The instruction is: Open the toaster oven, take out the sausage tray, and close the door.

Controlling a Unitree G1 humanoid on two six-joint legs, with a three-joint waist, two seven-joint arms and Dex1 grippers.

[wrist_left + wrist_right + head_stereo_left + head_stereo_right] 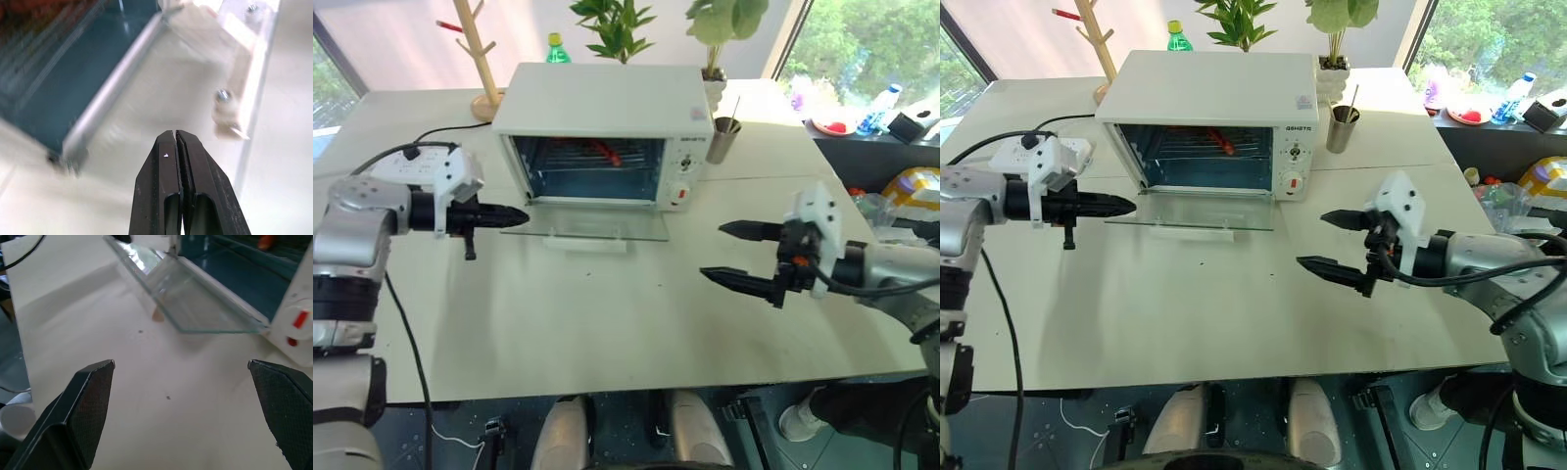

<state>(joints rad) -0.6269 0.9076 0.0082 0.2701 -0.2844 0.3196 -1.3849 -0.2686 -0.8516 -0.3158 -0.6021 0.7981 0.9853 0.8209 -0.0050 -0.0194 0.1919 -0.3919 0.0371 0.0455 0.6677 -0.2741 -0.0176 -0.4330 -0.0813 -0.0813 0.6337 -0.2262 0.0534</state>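
Table (pixel 607 323) pale and bare in front, windows behind, left tool (pixel 521 215) pinched closed, right tool (pixel 722 253) spread wide.

A pale tabletop (pixel 607 323) filled the room under bright daylight from windows (pixel 862 39) behind. Potted plants (pixel 617 27) and a wooden rack (pixel 481 59) stood at its far edge.

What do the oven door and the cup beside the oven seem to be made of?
The door: clear glass, probably; the table shows through it, and it has a white handle, likely plastic. The cup: dull grey metal, by its sheen.
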